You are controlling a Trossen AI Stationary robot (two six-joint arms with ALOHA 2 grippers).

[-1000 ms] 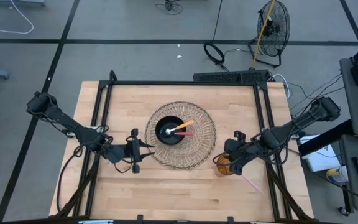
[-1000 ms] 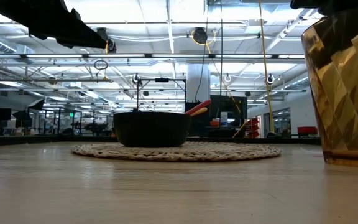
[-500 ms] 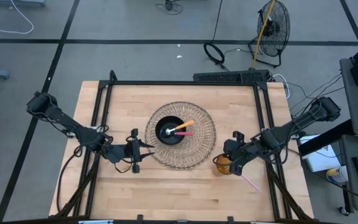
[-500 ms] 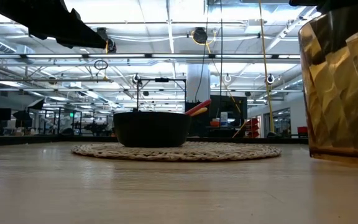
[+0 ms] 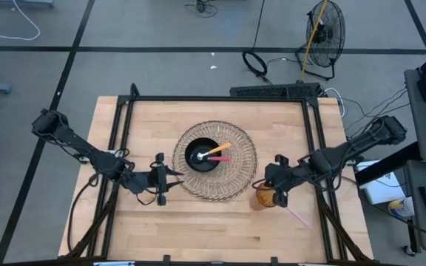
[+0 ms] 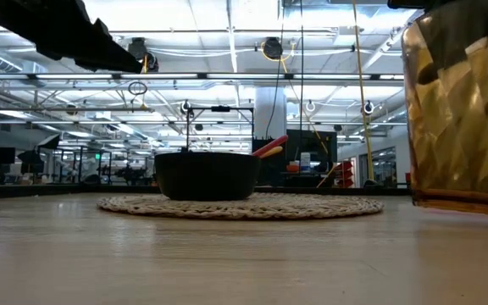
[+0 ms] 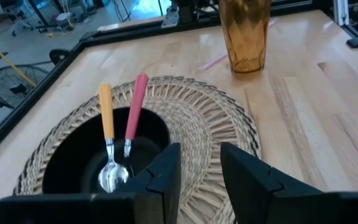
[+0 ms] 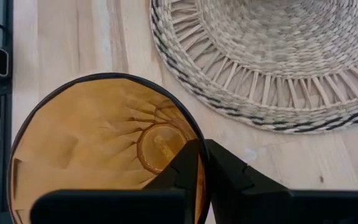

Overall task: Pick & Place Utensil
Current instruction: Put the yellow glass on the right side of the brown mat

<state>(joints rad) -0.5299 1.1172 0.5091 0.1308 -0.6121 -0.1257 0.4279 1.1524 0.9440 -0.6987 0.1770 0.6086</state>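
Right gripper (image 8: 199, 163) jaws pinch the amber tumbler's (image 8: 98, 149) rim, apparently mid-transfer; the pink utensil (image 5: 297, 216) lies on the bench beyond, next needing pickup; left gripper (image 7: 196, 167) jaws spread.

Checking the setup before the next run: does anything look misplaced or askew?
Yes. A pink utensil lies loose on the table beside the amber cup, not in the black bowl. The right tool pinches the cup's rim.

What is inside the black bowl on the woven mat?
Inside the black bowl lie an orange-handled spoon and a pink-handled utensil, handles resting on the rim. The pink one's working end is too dark to identify.
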